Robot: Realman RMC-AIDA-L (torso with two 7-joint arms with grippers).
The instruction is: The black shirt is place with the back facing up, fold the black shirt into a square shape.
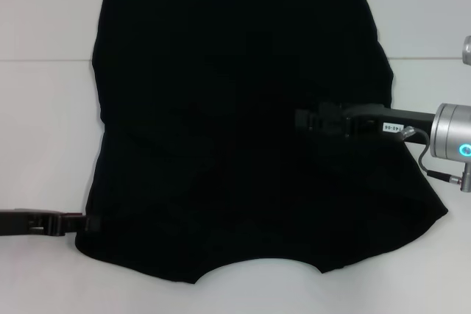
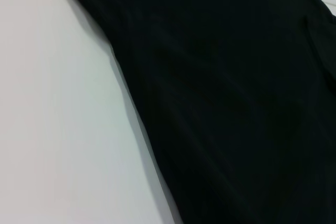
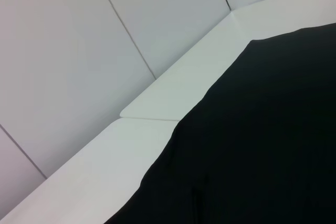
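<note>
Item: my white table (image 1: 44,145), a plain matte top with a faint seam crossing it from 9 to 3 o'clock in my head view, bare at both side margins and along the near edge. Resting directly on it: the black shirt (image 1: 235,130), spread flat over the centre from 12 o'clock down to 6, curved neckline at 6 o'clock. At the far edge I see pale wall panels (image 3: 79,40).

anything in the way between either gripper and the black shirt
Nothing visible. The left gripper sits right at the near left edge of the large plain black cloth shirt, and the right gripper is already over its right half. Only the white table lies around it.
</note>
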